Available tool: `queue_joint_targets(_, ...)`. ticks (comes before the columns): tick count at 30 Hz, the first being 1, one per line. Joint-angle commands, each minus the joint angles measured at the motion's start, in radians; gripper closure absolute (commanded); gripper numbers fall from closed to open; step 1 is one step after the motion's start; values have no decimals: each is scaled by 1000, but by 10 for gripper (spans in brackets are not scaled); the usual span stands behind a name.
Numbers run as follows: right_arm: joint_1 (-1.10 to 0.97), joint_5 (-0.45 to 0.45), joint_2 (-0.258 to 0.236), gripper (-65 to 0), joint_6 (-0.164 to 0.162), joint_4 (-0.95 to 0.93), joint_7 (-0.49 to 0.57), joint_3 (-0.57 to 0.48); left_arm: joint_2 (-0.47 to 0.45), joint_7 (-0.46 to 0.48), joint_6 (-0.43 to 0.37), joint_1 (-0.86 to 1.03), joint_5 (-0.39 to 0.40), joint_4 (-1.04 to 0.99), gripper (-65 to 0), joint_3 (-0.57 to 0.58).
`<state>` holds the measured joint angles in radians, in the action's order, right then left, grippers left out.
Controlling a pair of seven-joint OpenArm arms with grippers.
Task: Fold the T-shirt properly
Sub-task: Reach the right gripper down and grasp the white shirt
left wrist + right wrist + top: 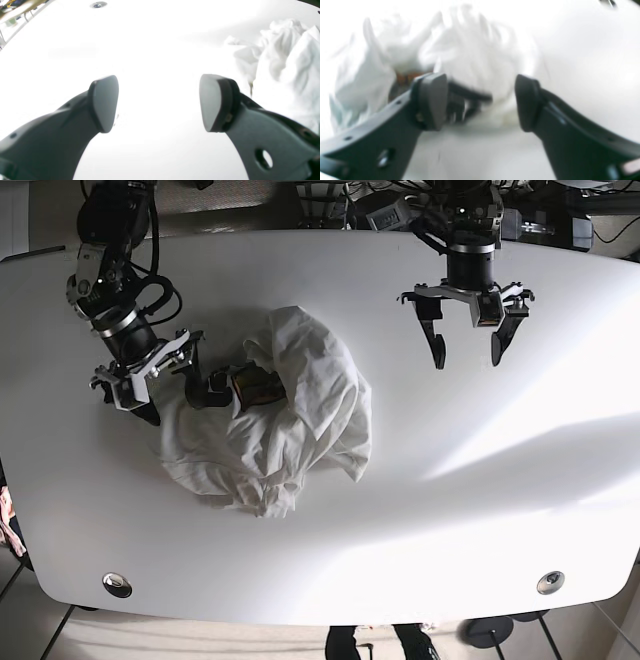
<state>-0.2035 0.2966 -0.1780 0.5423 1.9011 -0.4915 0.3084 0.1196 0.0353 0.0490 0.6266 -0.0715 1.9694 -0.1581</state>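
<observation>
The T-shirt (285, 415) lies crumpled left of centre on the white table (480, 510). The right claw (168, 383) is spread wide at its edge, gripping nothing. The left claw (465, 345) hangs spread, well apart.

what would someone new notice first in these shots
A crumpled white T-shirt lies heaped on the white table, left of centre in the base view. The right hand hangs open at the heap's edge. The left hand is open over bare table, well apart from the cloth.
</observation>
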Motion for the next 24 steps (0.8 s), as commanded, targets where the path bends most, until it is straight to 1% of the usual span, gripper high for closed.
queue_joint_targets(1, 94, 14, -10, -491, 0, -16, -59, -39, -1, -8, -1, -26, -1, 11, -471, -1)
queue_joint_targets(3, 209, 14, -10, -539, -8, -91, -100, -91, -2, -35, -1, -63, 0, -3, -471, -1)
queue_joint_targets(6, 335, 13, -10, -531, -9, -249, -100, -131, -2, -36, -1, -70, -1, -8, -471, -1)
queue_joint_targets(7, 404, 11, -12, -533, -9, -354, -100, -140, -2, -36, -1, -72, -1, -8, -471, -1)
queue_joint_targets(9, 497, 11, -22, -533, -9, -503, -91, -139, -2, -41, -1, -72, -3, -9, -471, -1)
queue_joint_targets(12, 609, 10, -81, -533, -9, -727, -45, -139, -4, -41, 1, -72, -3, -9, -471, -1)
queue_joint_targets(13, 648, 11, -102, -533, -9, -819, -6, -139, -4, -41, 1, -72, -3, -9, -471, -1)
queue_joint_targets(16, 691, 16, -137, -533, -4, -963, 58, -139, -4, -41, 1, -81, -3, -23, -471, -1)
queue_joint_targets(18, 694, 22, -145, -534, 0, -1003, 60, -139, -4, -41, 1, -95, -4, -35, -471, -2)
queue_joint_targets(22, 646, 23, -136, -533, 2, -1001, 58, -139, -4, -41, 1, -119, -4, -49, -471, -4)
queue_joint_targets(24, 635, 23, -108, -530, 2, -1006, 58, -136, -4, -41, 1, -124, -4, -49, -471, -2)
